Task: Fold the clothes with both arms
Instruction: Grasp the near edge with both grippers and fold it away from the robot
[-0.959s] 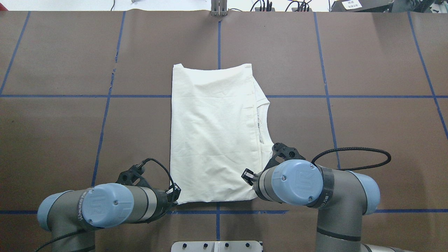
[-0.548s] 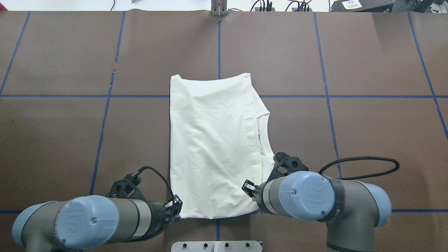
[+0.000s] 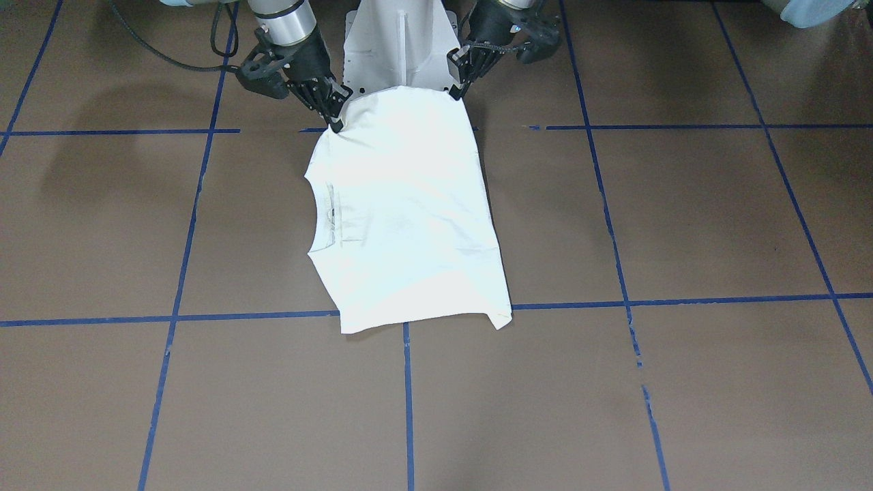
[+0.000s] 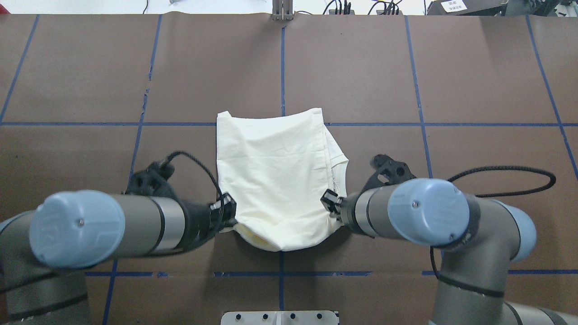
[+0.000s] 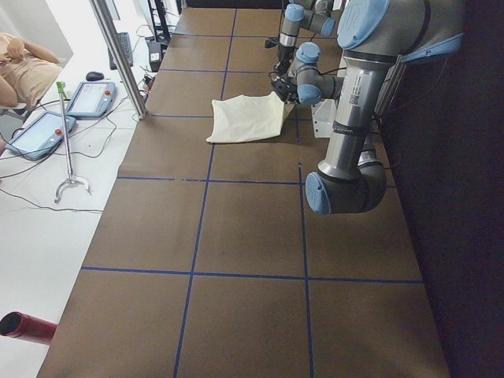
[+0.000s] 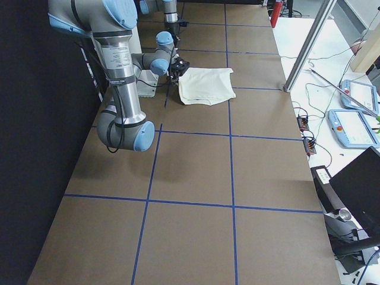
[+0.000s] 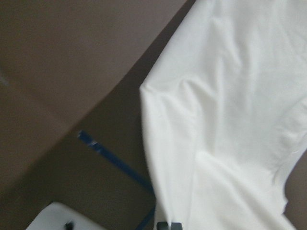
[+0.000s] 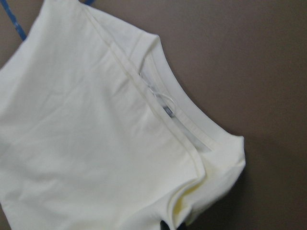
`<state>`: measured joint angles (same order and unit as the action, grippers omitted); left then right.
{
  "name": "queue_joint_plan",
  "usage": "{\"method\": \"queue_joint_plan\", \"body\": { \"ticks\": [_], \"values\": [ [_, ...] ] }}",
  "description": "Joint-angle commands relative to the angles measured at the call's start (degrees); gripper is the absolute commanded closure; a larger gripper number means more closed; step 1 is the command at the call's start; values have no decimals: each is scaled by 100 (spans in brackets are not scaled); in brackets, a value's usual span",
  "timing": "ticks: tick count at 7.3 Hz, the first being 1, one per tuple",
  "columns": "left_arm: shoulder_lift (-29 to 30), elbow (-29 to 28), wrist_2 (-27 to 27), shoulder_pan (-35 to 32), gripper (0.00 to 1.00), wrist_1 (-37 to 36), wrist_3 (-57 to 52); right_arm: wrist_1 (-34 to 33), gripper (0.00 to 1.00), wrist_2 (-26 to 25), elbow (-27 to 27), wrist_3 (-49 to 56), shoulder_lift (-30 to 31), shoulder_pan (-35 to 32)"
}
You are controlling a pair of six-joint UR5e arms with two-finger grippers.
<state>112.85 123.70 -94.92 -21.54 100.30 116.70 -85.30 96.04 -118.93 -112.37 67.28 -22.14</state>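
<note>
Tabletop (image 4: 361, 67) brown, blue tape grid (image 4: 474, 124), T-shirt (image 4: 275, 180) central; pendants (image 5: 88, 98) on floor (image 5: 47, 213).

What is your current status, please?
Left hand and right hand shut on shirt near corners. Near edge off table, far edge resting. No obstacles visible.

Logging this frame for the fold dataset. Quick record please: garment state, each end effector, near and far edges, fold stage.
garment: cream T-shirt, already folded to a narrow panel, plain side up, no print visible
collar: on the side toward the robot's right
left end effector: shut on the near left corner
right end effector: shut on the near right corner
near edge: raised off the table, sagging between the two grasps
far edge: resting on the table
fold stage: near-to-far fold not yet laid down
</note>
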Motion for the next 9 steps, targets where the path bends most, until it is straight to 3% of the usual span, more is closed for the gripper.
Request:
{"method": "queue_joint_plan", "body": {
  "ticks": [1,3,5,7,9],
  "values": [
    [421,-914,-35,-1112,100,51,-1302,22,100,692,1183,136,-845,-1112],
    [780,-1932,-9,-1335,100,286,-1694,48,100,881,2387,181,-1636,-1467],
    [949,-2752,18,-1423,100,970,-1869,1010,100,916,3355,181,-1841,-1565],
    [1080,-3323,27,-1642,100,1367,-2404,1146,100,925,3979,303,-2165,-1574],
    [1230,-4070,35,-1739,100,2287,-2678,1944,100,916,4605,382,-2228,-1609]
  ]
}}
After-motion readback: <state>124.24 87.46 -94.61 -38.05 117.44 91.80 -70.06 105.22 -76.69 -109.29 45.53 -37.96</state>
